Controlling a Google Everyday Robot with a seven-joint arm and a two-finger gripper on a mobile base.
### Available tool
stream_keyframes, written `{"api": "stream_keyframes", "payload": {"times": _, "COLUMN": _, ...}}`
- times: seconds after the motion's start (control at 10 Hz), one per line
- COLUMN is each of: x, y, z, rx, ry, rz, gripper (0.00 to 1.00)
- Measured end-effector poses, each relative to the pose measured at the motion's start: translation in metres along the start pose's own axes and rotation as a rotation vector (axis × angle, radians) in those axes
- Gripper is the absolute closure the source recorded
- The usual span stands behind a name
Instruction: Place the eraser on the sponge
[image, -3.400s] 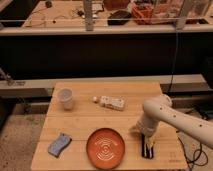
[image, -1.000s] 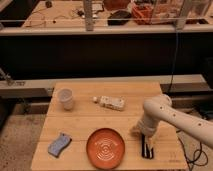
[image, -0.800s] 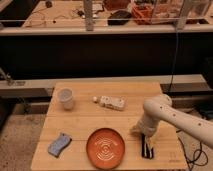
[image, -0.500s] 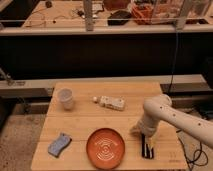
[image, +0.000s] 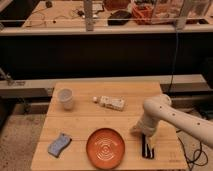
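Observation:
The eraser (image: 146, 151), a small dark block with a pale stripe, lies on the wooden table (image: 85, 120) near the front right, just right of the orange plate. My gripper (image: 147, 141) is lowered right over it at the end of the white arm (image: 165, 112), which reaches in from the right. The two dark shapes merge, so whether the gripper holds the eraser cannot be told. The blue-grey sponge (image: 59, 144) with wavy sides lies flat at the front left of the table, far from the gripper.
A round orange plate (image: 105, 147) sits between sponge and eraser. A white cup (image: 65, 98) stands at the back left. A whitish box-like block (image: 111, 103) lies at the back centre. A dark shelf with clutter runs behind the table.

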Motion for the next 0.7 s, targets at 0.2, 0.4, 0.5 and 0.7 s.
{"api": "stream_keyframes", "payload": {"times": 0.2, "x": 0.0012, "y": -0.0001, "z": 0.0003, "rx": -0.002, "ry": 0.001, "rz": 0.003, "gripper": 0.20}}
{"api": "stream_keyframes", "payload": {"times": 0.4, "x": 0.0022, "y": -0.0003, "z": 0.0016, "rx": -0.005, "ry": 0.002, "rz": 0.004, "gripper": 0.20}}
{"api": "stream_keyframes", "payload": {"times": 0.5, "x": 0.0027, "y": -0.0002, "z": 0.0023, "rx": -0.006, "ry": 0.001, "rz": 0.006, "gripper": 0.20}}
{"api": "stream_keyframes", "payload": {"times": 0.7, "x": 0.0040, "y": -0.0003, "z": 0.0031, "rx": -0.009, "ry": 0.002, "rz": 0.009, "gripper": 0.20}}
